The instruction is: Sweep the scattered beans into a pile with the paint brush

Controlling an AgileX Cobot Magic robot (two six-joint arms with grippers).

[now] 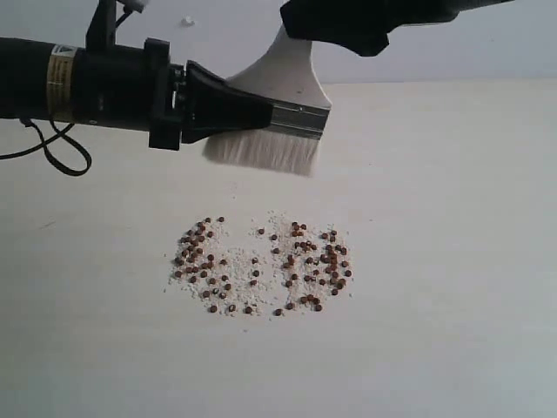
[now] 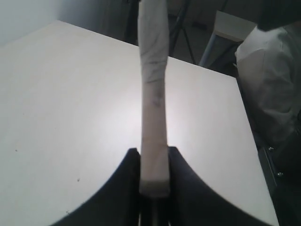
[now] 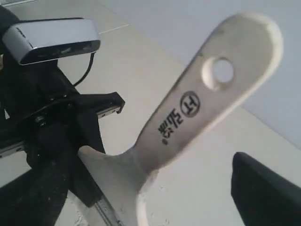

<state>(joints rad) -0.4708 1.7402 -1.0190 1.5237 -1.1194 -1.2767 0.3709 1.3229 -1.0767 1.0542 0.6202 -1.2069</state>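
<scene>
Paint brush [image 1: 291, 83]: raised over your bench [image 1: 452, 261], bristles down. Your left tool [image 1: 257, 111]: clamped on the brush by the ferrule. Your right tool [image 1: 348, 30]: jaws wide apart at the handle, gripping nothing. Beans [image 1: 261, 266]: two loose clusters on the bench, below the bristles.

Pale-handled paint brush [image 1: 291, 96] held bristles-down, apart from the scattered reddish-brown beans [image 1: 261, 266].
</scene>
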